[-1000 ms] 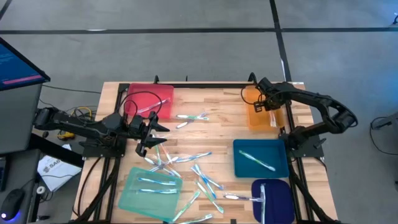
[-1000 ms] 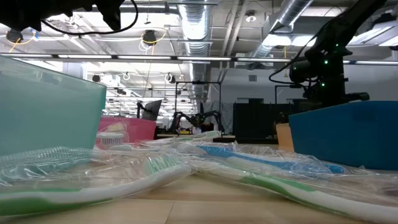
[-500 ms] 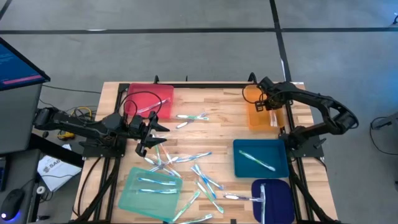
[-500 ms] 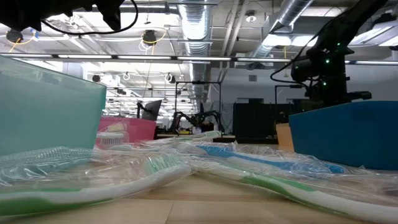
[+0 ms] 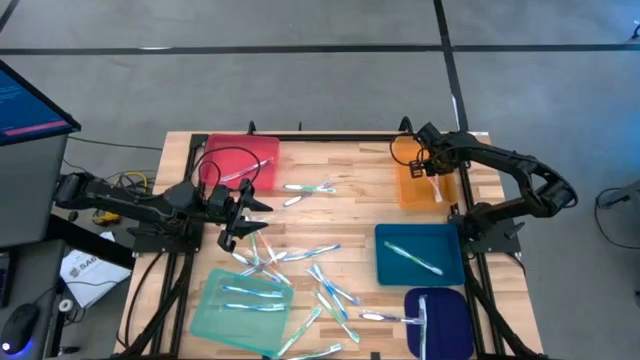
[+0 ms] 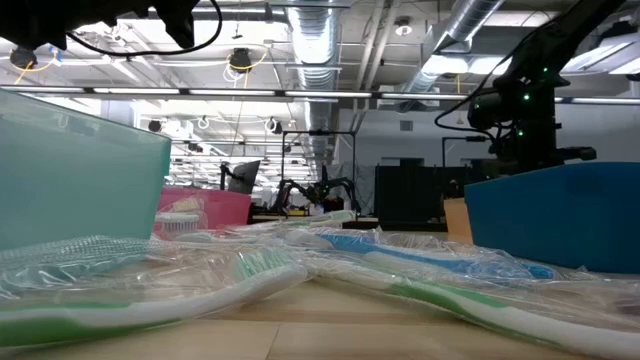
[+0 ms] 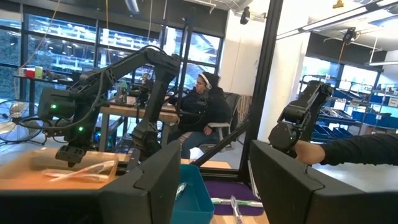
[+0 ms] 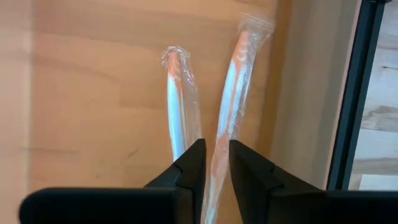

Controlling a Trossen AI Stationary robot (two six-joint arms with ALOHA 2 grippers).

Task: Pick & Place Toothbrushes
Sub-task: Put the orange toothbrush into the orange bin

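My right gripper (image 8: 216, 165) points down into the orange tray (image 5: 410, 188) at the table's far right. Its fingers stand a little apart on either side of a wrapped toothbrush (image 8: 233, 99) that lies on the tray's floor; a second wrapped toothbrush (image 8: 177, 106) lies beside it. Whether the fingers touch the first one, I cannot tell. My left gripper (image 5: 243, 212) hovers open at the table's left, above the loose toothbrushes (image 5: 300, 255), and holds nothing.
Loose toothbrushes lie in the table's middle (image 5: 310, 187) and toward its near edge (image 5: 330, 295). A red tray (image 5: 240, 160) stands far left, a teal tray (image 5: 245, 300) near left, a blue tray (image 5: 420, 255) and a dark blue tray (image 5: 438, 318) near right, each with toothbrushes.
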